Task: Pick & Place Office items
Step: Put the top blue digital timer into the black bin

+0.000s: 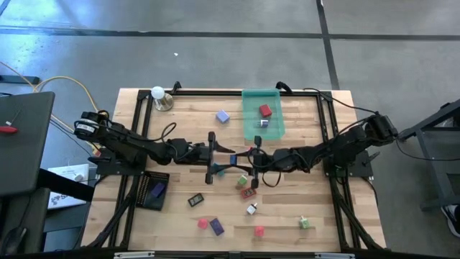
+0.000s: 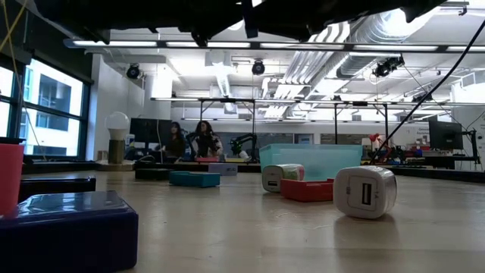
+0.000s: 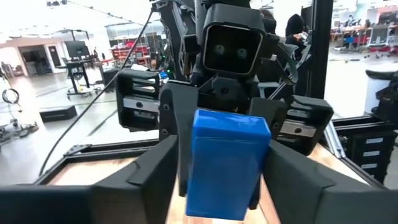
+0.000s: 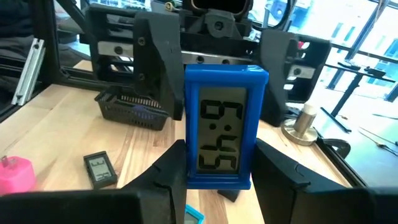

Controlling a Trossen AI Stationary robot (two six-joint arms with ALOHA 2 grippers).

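Blue digital clock [image 4: 225,127] sits mid-table btwn the two grippers, upright, long axis vertical, display facing the R arm and plain back [image 3: 227,163] facing the L arm; both equally near, meeting nose to nose in the high view. L gripper [image 3: 219,186] and R gripper [image 4: 221,180] each have fingers spread w/ the clock lodged between them; appears to be a handover, the R one clamps it while the L one is still closing. Green tray [image 1: 262,124] lies just beyond, on the R arm's side.

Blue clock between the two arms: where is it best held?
Grip the blue clock by its two narrow side edges, coming level at front or back. It stands upright with flat, parallel sides, so fingers seat squarely. The right gripper flanks it face-on, the left gripper from behind.
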